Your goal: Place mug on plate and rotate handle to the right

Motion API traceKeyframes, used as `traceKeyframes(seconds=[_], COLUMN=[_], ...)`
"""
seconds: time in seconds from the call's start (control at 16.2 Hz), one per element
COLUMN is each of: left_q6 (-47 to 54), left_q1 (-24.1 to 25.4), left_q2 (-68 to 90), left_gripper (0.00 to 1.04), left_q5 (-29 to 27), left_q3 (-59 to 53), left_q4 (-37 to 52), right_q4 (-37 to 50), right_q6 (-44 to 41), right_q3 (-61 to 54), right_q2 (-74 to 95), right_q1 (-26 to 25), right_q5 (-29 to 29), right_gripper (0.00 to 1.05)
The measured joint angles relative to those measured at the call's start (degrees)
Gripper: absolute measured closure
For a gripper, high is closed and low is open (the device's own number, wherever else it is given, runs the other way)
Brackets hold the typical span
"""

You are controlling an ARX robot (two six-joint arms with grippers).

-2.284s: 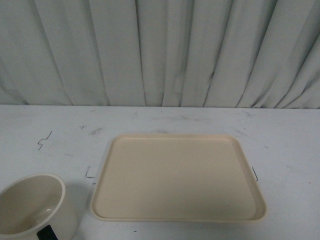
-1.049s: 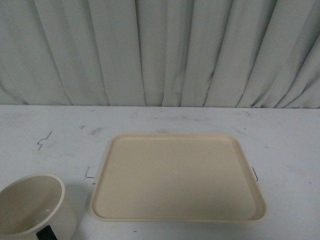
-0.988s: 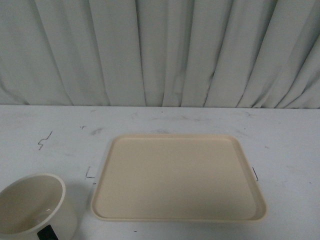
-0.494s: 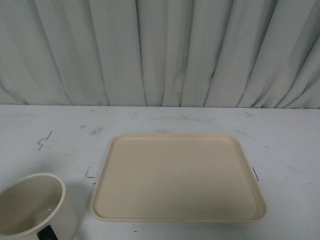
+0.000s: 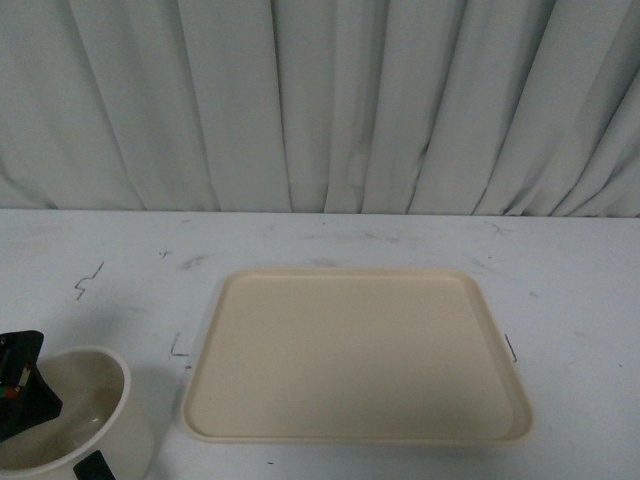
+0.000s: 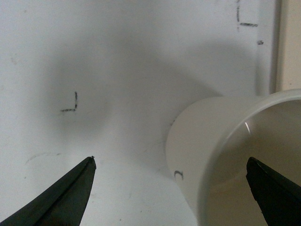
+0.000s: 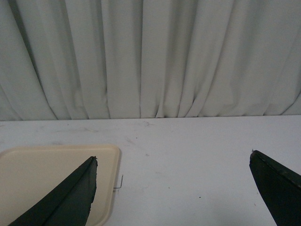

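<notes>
Left pincer (image 6: pixel 170 161) gapes over the mug (image 6: pixel 211 136) standing beside the plate (image 5: pixel 355 355).

Backdrop: pale grey-white pleated curtain (image 5: pixel 320 100), hanging down to the table's far edge. Table (image 5: pixel 580 300): white, matte, scuffed, small black pen marks (image 5: pixel 90 280). Light even, diffuse.

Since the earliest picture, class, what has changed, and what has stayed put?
The left claw has come into the front view at the lower left, open, straddling the wall of the mug without gripping it. The mug and the plate have not moved.
</notes>
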Motion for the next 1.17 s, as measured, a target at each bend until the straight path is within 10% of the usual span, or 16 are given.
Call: traceKeyframes(seconds=[0.56, 1.17], left_q6=[2.14, 6.69], left_q1=[-0.33, -26.49], left_q2=[-6.16, 8.52], left_gripper=[1.02, 1.02], left_q5=[0.96, -1.88], left_q3=[1.2, 21.88], left_q4=[-4.85, -7.19], right_q4=[0.02, 0.02], right_q6=[0.0, 0.0], right_q3=[0.0, 0.0], right_q2=[0.0, 0.0], right_q1=[0.0, 0.0], right_q5=[0.0, 0.0], right_gripper=[0.06, 0.06])
